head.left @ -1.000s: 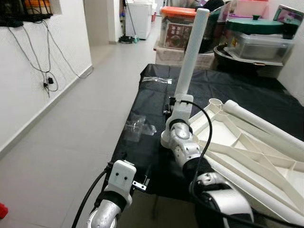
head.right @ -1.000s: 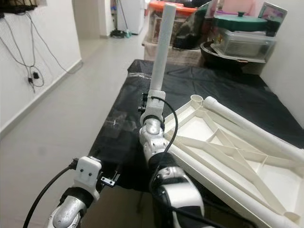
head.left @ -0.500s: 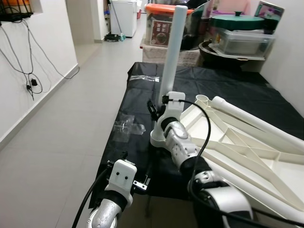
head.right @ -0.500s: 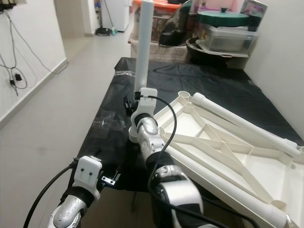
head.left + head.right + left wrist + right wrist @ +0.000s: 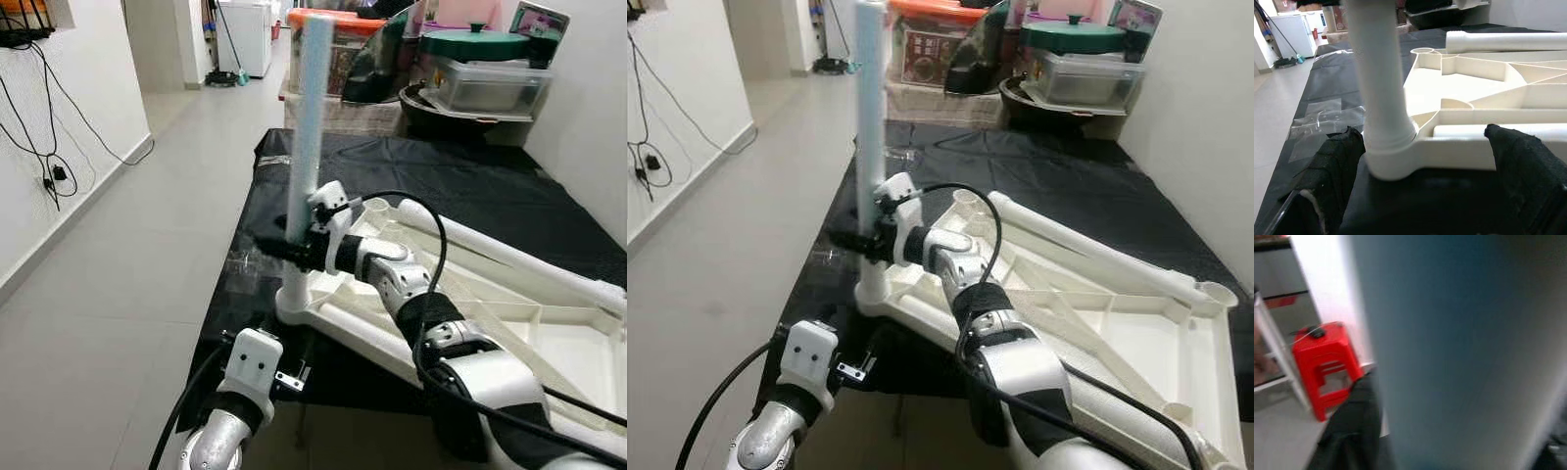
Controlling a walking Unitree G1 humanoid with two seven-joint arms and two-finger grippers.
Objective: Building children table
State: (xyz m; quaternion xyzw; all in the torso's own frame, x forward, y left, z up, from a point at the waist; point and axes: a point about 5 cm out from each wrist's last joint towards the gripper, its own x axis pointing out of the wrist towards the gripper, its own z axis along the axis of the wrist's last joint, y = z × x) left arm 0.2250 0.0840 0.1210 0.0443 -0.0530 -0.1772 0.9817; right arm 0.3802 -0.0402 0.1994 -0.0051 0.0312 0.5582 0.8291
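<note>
An upturned white plastic table (image 5: 509, 328) lies on a black-covered bench. A white leg (image 5: 309, 117) stands upright in the table's near-left corner socket (image 5: 1393, 164). My right gripper (image 5: 286, 251) is shut on this leg a little above the socket, reaching in from the right. In the right wrist view the leg (image 5: 1459, 352) looms close beside a black finger (image 5: 1352, 431). A second leg (image 5: 1087, 250) lies along the table's far side. My left gripper (image 5: 1425, 186) hangs open low at the bench's front edge, facing the socket without touching it.
Crumpled clear plastic wrap (image 5: 245, 262) lies on the black cover (image 5: 470, 176) left of the leg. Storage boxes and a lidded tub (image 5: 480, 73) crowd the far end. Open tiled floor (image 5: 118, 245) runs along the left. A red stool (image 5: 1327, 362) stands on the floor.
The leg has gone from leaning right to standing upright. My right wrist has swung round and now grips it from the side. The camera has also shifted. The left arm is unchanged.
</note>
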